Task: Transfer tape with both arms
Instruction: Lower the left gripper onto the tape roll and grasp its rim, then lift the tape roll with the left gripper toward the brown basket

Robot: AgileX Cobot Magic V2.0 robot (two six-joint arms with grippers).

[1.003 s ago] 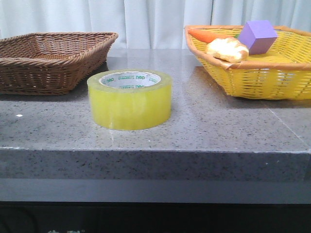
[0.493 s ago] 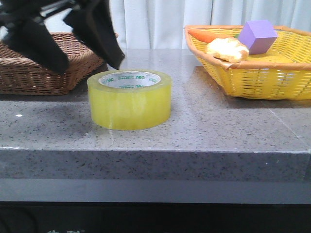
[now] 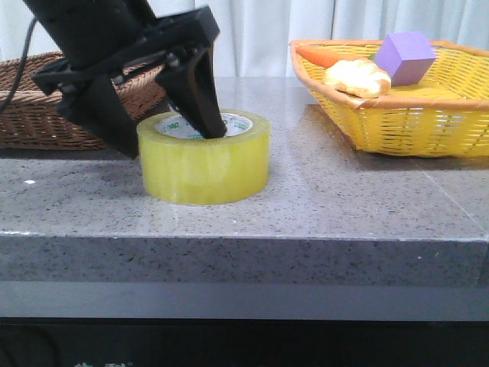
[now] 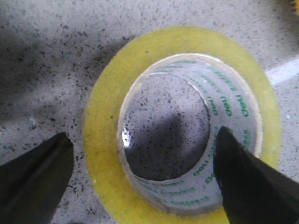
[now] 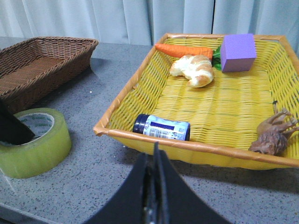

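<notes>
The tape (image 3: 206,164), a wide yellow roll with a white core and green lettering, lies flat on the grey stone table. My left gripper (image 3: 170,140) is open and low over it. One black finger reaches into the core and the other stands outside the roll's left wall. In the left wrist view the roll (image 4: 105,140) fills the frame, and the left gripper (image 4: 142,133) has its fingers spread apart. My right gripper (image 5: 155,156) is shut and empty, over the table in front of the yellow basket. It is to the right of the tape (image 5: 37,149).
A brown wicker basket (image 3: 30,122) stands at the back left. A yellow basket (image 3: 412,126) at the back right holds a purple cube (image 3: 405,57), bread (image 3: 357,76), a carrot (image 3: 321,55), a small bottle (image 5: 161,127) and a brown toy (image 5: 273,135). The table's front edge runs near the tape.
My left arm came in from the upper left and dropped onto the tape. One finger now sits inside the core. The tape has not moved.
</notes>
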